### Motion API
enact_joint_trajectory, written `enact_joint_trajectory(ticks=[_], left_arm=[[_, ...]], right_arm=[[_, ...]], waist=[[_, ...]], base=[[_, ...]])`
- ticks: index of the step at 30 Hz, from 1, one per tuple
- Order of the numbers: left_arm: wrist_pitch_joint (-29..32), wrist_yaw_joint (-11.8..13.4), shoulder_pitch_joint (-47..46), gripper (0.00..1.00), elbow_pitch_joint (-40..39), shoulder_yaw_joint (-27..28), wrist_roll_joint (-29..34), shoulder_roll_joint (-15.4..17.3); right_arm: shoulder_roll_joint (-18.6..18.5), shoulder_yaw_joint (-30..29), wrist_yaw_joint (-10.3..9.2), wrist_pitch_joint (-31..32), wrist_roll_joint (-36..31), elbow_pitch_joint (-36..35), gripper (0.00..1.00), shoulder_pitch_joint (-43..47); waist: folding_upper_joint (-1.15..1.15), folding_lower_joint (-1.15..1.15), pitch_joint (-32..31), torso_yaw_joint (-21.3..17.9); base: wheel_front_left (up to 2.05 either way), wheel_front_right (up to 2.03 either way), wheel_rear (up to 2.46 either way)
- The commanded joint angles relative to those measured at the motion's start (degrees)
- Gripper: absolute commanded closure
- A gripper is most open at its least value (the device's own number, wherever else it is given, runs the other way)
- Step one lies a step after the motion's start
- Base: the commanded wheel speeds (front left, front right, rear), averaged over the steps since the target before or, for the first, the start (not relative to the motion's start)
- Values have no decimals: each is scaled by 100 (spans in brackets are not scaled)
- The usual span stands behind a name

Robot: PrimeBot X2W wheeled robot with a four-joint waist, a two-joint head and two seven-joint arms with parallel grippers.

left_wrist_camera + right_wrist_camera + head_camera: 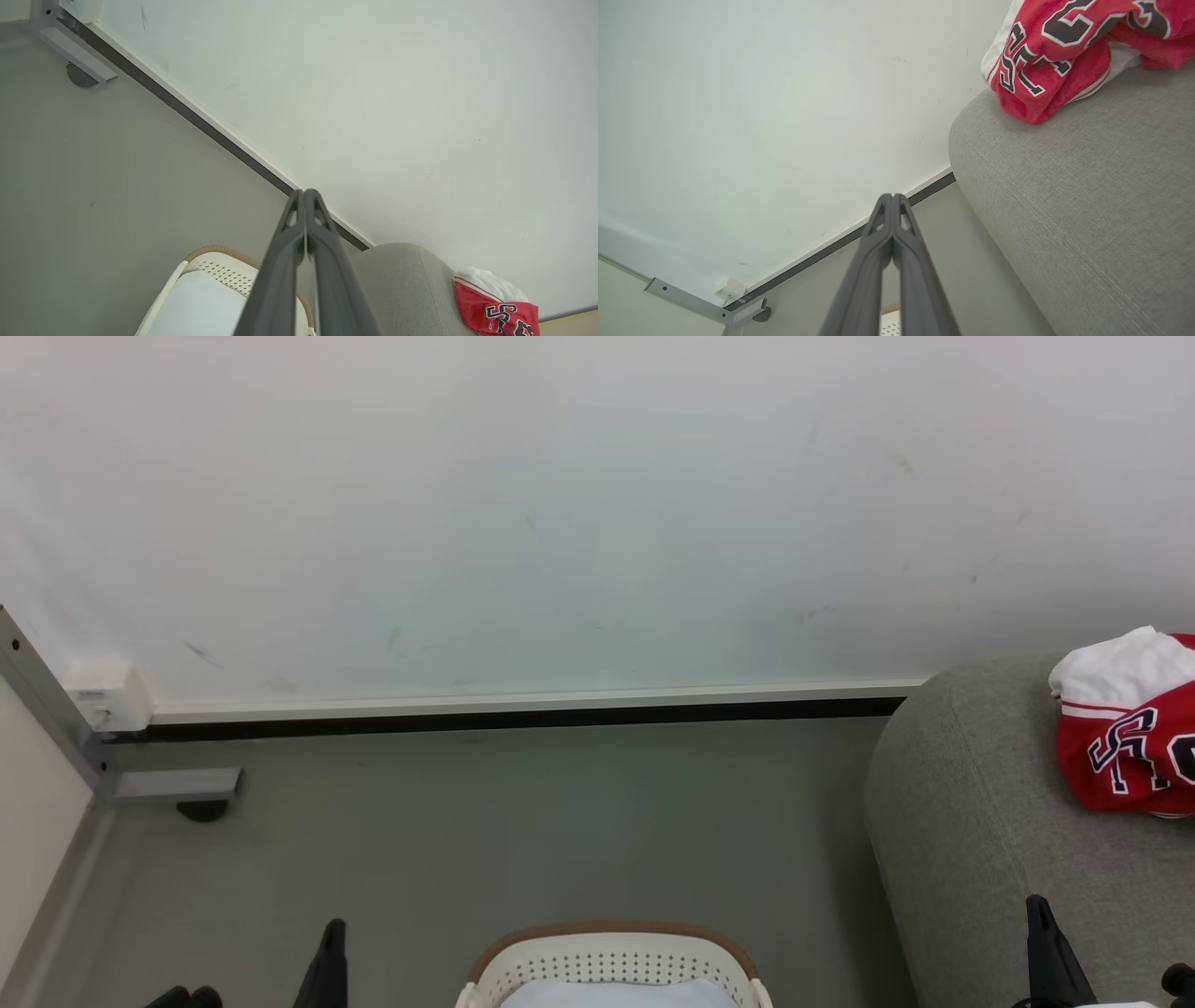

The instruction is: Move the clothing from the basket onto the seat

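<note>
The cream basket (611,964) with a tan rim stands on the floor at the bottom centre, a pale white garment (616,992) lying inside it. A red jersey (1125,747) with navy-and-white lettering and a white garment (1116,667) bunched with it lie on the grey seat (971,821) at the right. My left gripper (304,192) is shut and holds nothing, its tips above the floor to the left of the basket. My right gripper (893,196) is shut and holds nothing, in the air over the seat. Dark fingers (329,961) rise at the lower left, and another dark finger (1050,952) at the lower right.
A white wall (597,504) with a dark skirting strip runs across the back. A grey metal frame leg with a black foot (201,807) and a white box stand at the left corner. Grey floor (523,821) spreads between basket and wall.
</note>
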Motion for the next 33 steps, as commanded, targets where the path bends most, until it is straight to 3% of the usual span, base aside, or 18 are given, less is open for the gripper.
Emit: enact_joint_trajectory(ticks=[1, 33], left_arm=[[52, -24, -149, 100, -80, 72, -194, 12], [623, -162, -428, 100, -171, 503, -2117, -72]], right_arm=[[-61, -42, -4, 39, 241, -107, 100, -165], [-96, -194, -7, 595, 2490, -285, 100, -352]], waist=[[0, 0, 5, 2], [0, 0, 114, 38]], base=[[0, 0, 0], [0, 0, 0]])
